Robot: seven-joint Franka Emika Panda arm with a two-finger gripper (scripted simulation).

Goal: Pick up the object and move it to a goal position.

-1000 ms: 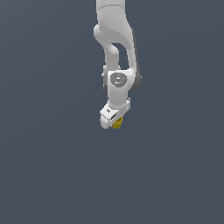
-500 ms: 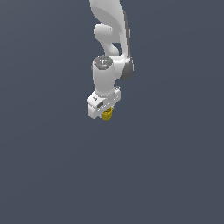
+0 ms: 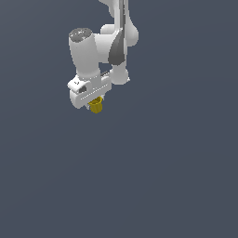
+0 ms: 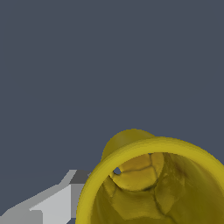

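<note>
Scene: 1 white arm over plain grey ground | Tool: pinching small yellow cup, held aloft beneath it | Advice: carry smoothly, keep grip firm, avoid tilting.

background: plain dark slate-blue | other things: none seen

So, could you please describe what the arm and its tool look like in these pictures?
The arm is glossy white with rounded, bulbous links, a dark grey panel on one joint and a grey cap on the wrist cylinder. No cables show. The tool has a boxy white body with small dark marks. In the wrist view, one finger looks light grey and angular with a darker tip.
</note>
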